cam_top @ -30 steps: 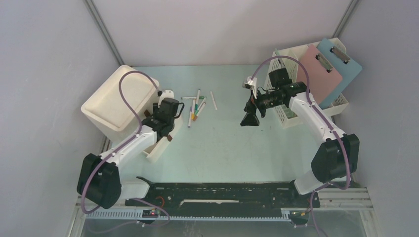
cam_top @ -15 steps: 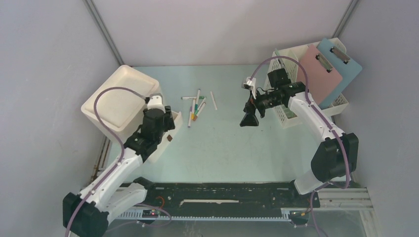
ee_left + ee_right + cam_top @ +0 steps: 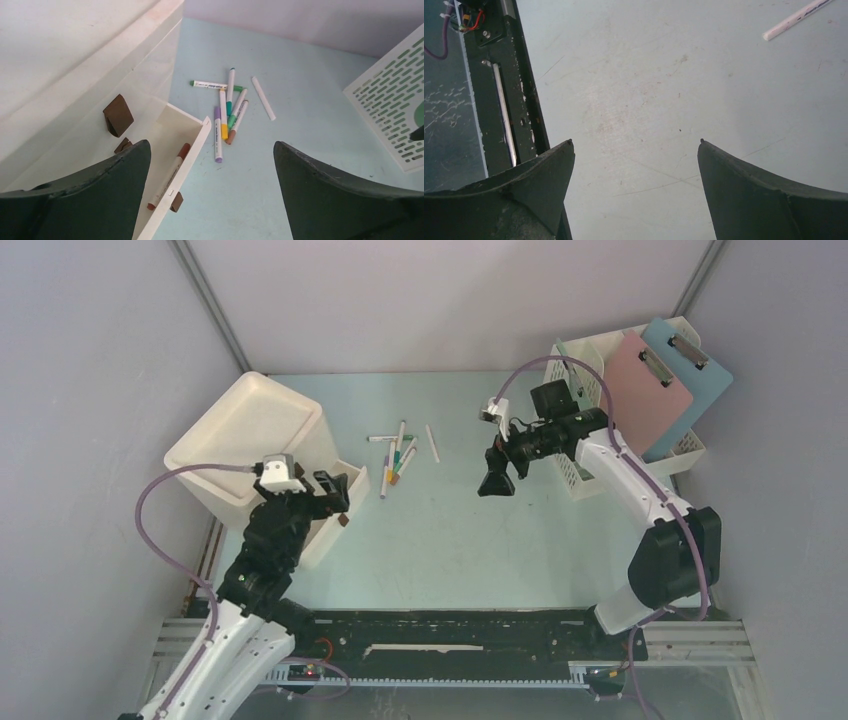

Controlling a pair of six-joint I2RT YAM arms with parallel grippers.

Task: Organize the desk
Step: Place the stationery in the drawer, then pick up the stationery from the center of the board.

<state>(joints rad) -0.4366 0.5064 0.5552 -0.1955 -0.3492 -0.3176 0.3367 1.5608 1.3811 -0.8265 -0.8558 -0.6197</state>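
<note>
The pale mint-green desk [image 3: 450, 530] carries a loose pile of coloured markers [image 3: 395, 455] and a white pen [image 3: 432, 443] near its back. The same markers [image 3: 227, 107] and white pen [image 3: 263, 91] show in the left wrist view. My left gripper [image 3: 333, 490] hangs open and empty above the pulled-out drawer [image 3: 187, 145] of the white bin [image 3: 250, 435]. A brown marker [image 3: 167, 175] lies in that drawer. My right gripper [image 3: 497, 480] hovers open over the bare desk [image 3: 649, 90], right of the markers and holding nothing.
A white perforated file rack [image 3: 590, 430] at the back right holds a pink clipboard [image 3: 645, 390] and a blue clipboard [image 3: 695, 370]. A black rail [image 3: 450, 625] runs along the front edge. Grey walls close in three sides.
My left arm has risen and its gripper has opened wide. The right gripper has drifted slightly left.
</note>
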